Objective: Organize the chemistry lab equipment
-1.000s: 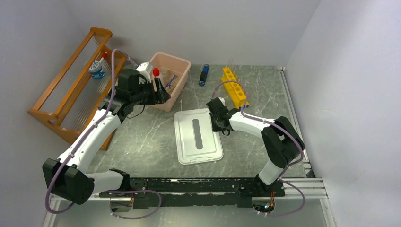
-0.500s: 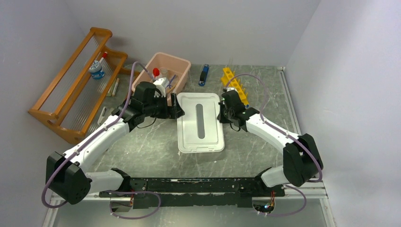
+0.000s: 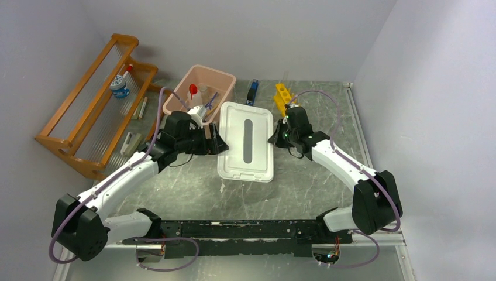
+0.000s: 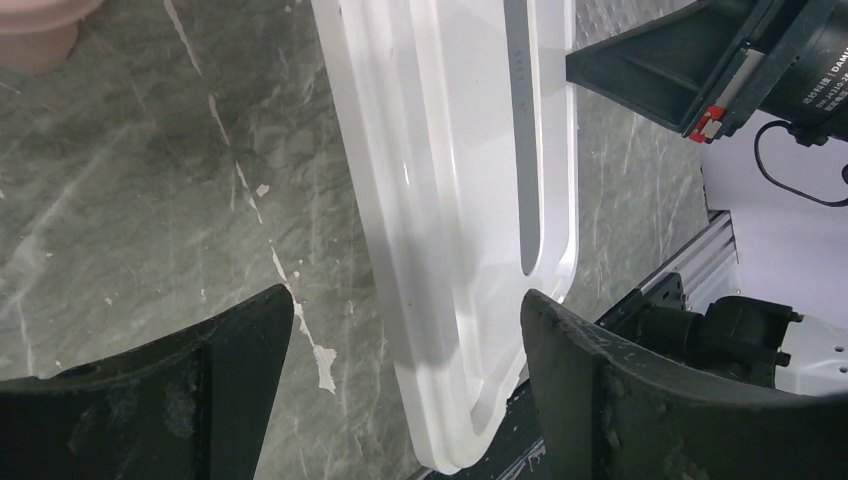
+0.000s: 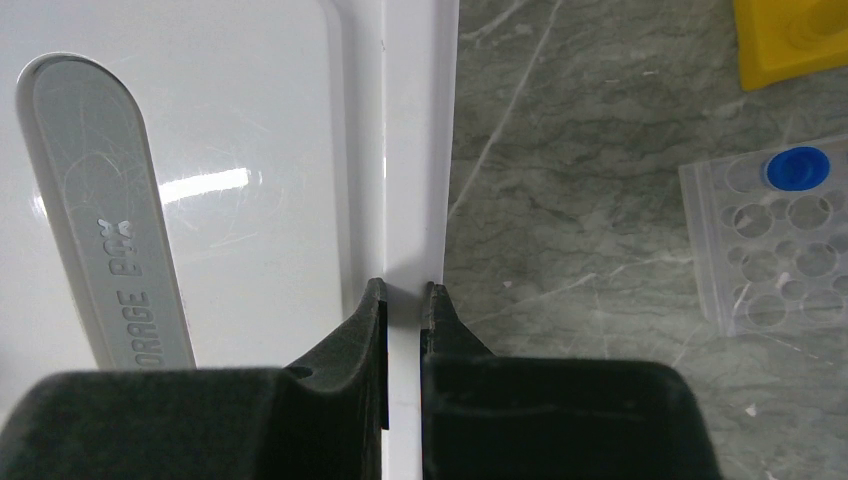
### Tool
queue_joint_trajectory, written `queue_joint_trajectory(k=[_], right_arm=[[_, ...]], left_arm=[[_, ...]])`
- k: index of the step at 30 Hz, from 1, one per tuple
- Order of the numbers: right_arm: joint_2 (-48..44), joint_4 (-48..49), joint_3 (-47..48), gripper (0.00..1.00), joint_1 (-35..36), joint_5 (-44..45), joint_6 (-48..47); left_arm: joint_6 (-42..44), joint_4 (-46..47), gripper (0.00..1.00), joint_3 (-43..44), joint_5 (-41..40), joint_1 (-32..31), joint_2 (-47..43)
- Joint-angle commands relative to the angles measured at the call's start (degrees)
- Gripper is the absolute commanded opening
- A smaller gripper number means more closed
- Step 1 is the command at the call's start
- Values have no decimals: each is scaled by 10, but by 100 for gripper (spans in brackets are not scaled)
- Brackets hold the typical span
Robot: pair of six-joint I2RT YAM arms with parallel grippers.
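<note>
The right gripper point(image 5: 404, 300) pinches the right rim of the white lid point(image 5: 250, 120), holding it at a slant over the counter point(image 3: 187, 175). The left gripper point(image 4: 405, 300) is spread wide, with the lid's other edge between its fingers (touching neither). The red-capped squeeze bottle point(image 3: 193, 93) stands in the pink tub point(image 3: 228, 77), just behind the left gripper.

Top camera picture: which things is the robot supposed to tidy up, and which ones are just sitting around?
To tidy up:
red-capped squeeze bottle
small jar
blue tongs

Just sitting around, not for sorting:
pink tub
yellow rack
wooden rack
</note>
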Motion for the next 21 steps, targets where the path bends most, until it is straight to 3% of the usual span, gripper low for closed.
queue_joint_trajectory(k=[1, 6, 12, 18, 21], right_arm=[[-9, 22, 33, 0, -11, -26, 49], [-3, 5, 75, 0, -11, -12, 87], [34, -16, 136, 0, -11, 12, 137], [95, -37, 214, 0, 6, 46, 187], [130, -44, 263, 0, 24, 70, 208]], left_arm=[[-5, 12, 87, 20, -21, -4, -22], [-6, 5, 81, 44, -56, -4, -24], [4, -18, 87, 136, -152, -2, -28], [50, -104, 89, 273, -314, 11, 25], [72, -124, 90, 320, -308, 55, 52]])
